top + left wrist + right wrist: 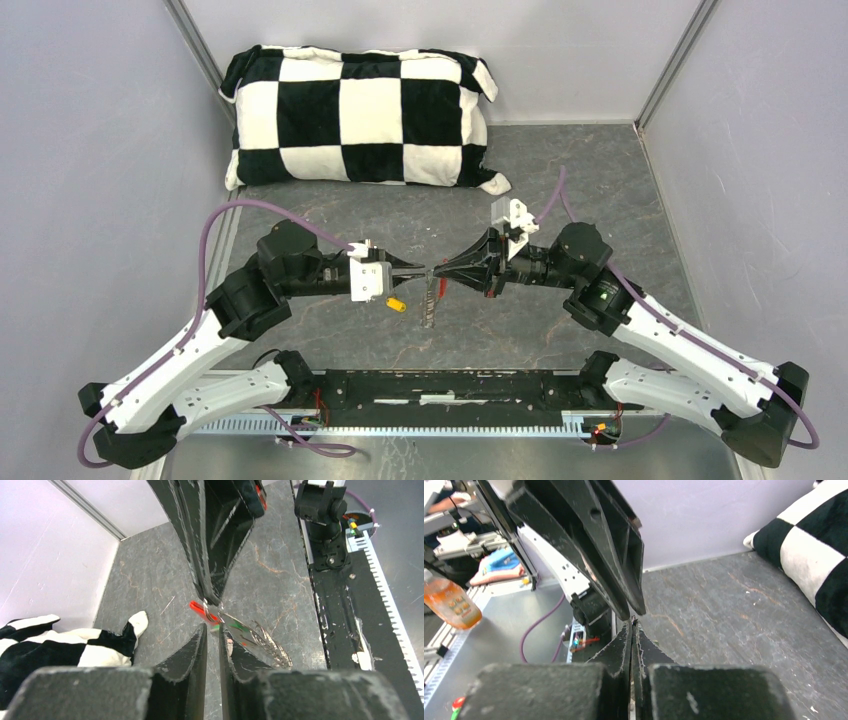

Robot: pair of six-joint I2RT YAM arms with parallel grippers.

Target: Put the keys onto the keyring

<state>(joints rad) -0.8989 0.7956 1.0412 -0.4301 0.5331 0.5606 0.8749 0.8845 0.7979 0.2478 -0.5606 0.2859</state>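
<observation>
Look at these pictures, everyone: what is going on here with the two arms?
The two arms meet tip to tip above the table. The right gripper is shut on the keyring, whose red tag hangs at its tips. The left gripper points at the ring, its fingers a narrow gap apart; whether they hold anything is unclear. A bit of green beside them is likely the green key. The yellow key hangs by the left gripper, above the table.
</observation>
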